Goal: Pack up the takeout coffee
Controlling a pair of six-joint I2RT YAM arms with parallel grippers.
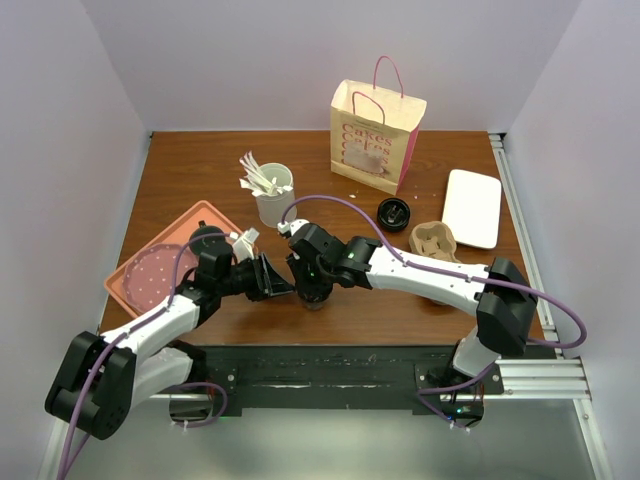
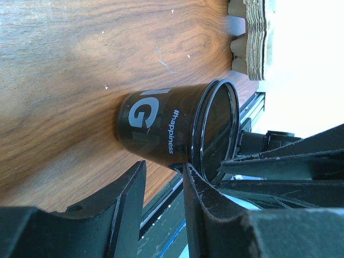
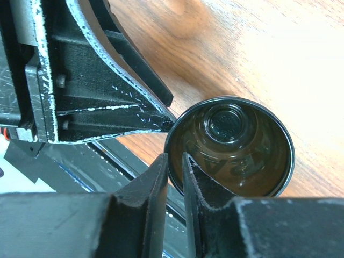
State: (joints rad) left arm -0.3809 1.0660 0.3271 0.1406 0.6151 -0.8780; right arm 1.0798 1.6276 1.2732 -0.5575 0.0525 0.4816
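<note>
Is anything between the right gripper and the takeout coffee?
Nothing visible: the right gripper straddles the rim of the lidless takeout coffee, with the left gripper open beside it.

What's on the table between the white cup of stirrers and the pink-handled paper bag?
Nothing: only bare table between the white cup and the paper bag, shown in the top view.

We see a wooden table (image 1: 200, 170). On it rest a pink tray (image 1: 185, 235) at left, a white stirrer cup (image 1: 272, 205), a paper bag (image 1: 375, 135), a black lid (image 1: 394, 213), a pulp carrier (image 1: 435, 240), a white tray (image 1: 472, 207) and an open dark cup (image 2: 156, 126) near the front edge.
</note>
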